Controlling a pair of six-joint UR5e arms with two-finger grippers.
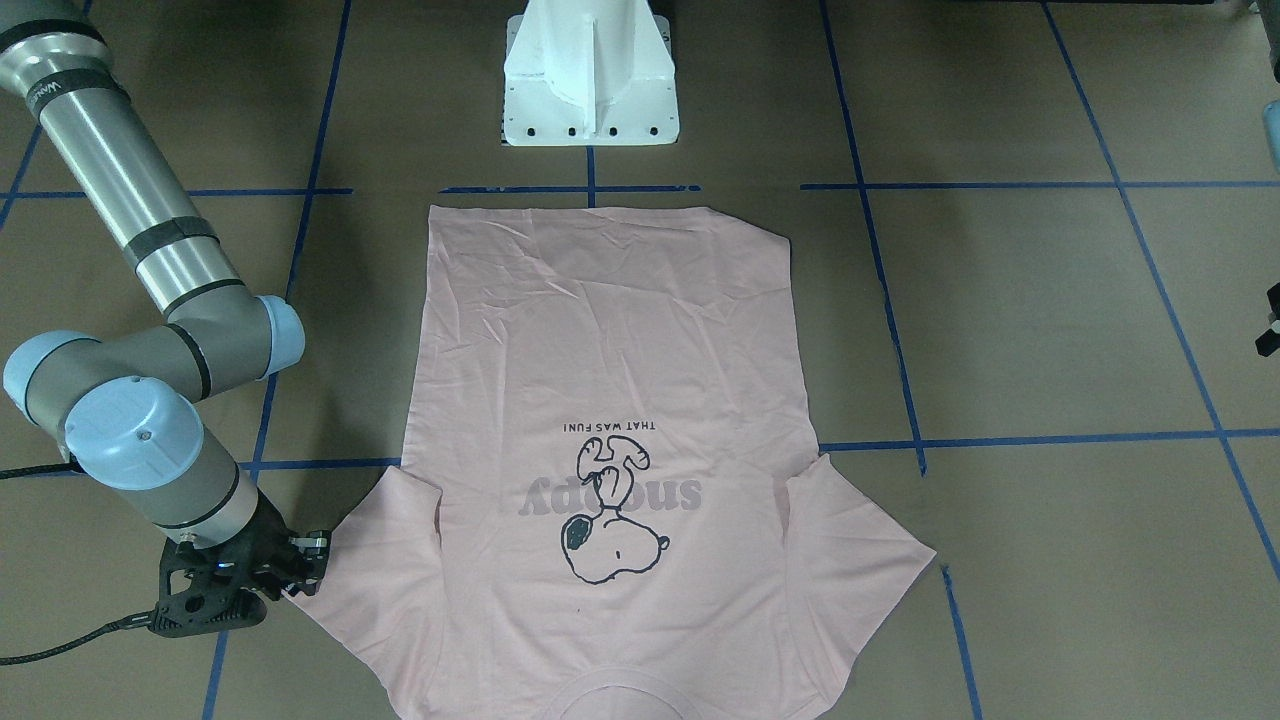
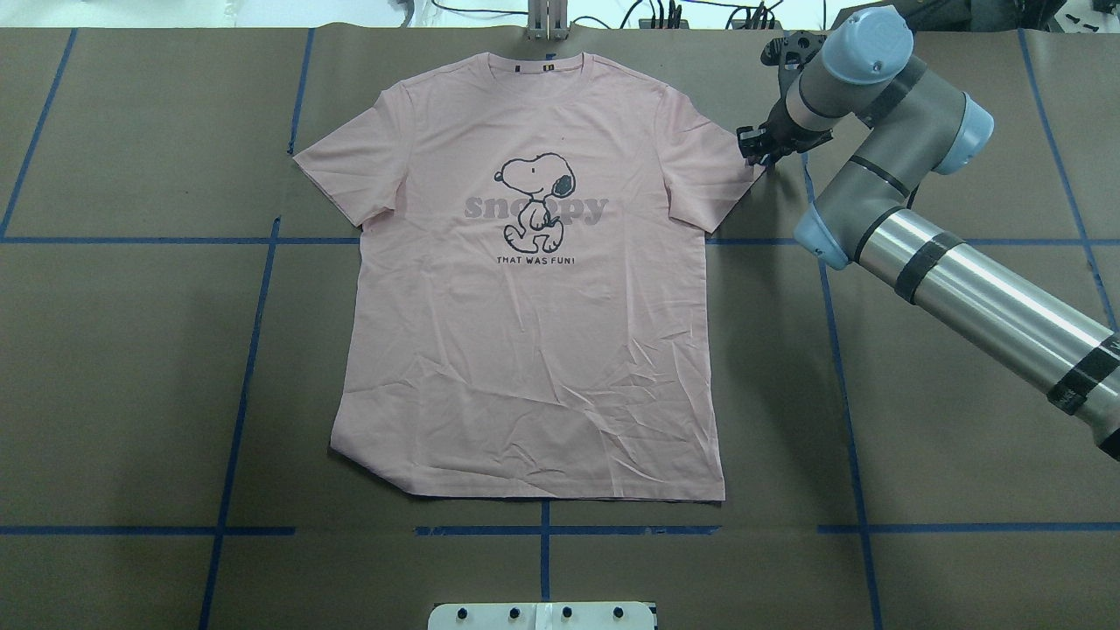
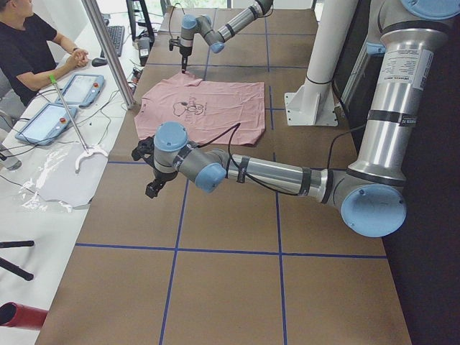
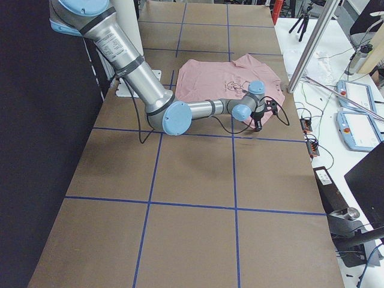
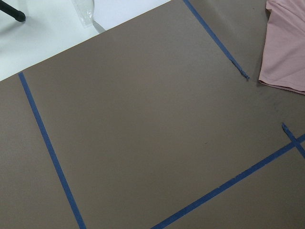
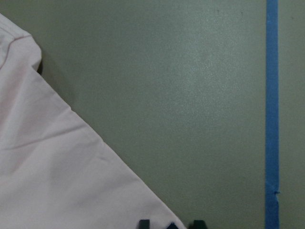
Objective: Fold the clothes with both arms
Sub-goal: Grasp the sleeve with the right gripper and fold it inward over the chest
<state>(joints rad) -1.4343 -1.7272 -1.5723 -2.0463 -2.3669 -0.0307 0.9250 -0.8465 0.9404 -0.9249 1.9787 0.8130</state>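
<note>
The pale pink T-shirt (image 2: 534, 350) lies flat and print side up on the brown table, collar at the far edge; it also shows in the front view (image 1: 620, 350). My right gripper (image 2: 754, 150) is low at the tip of the shirt's sleeve on my right (image 1: 300, 572). In the right wrist view its fingertips (image 6: 144, 223) stand slightly apart with the sleeve corner (image 6: 47, 167) between them. My left gripper (image 3: 151, 188) hovers over bare table off the shirt's other sleeve (image 5: 286, 47). It is open.
The white pedestal base (image 1: 590, 90) stands at the near table edge behind the shirt's hem. Blue tape lines (image 2: 254, 350) grid the table. An operator (image 3: 29, 50), tablets and a metal pole (image 3: 108, 50) are past the far table edge.
</note>
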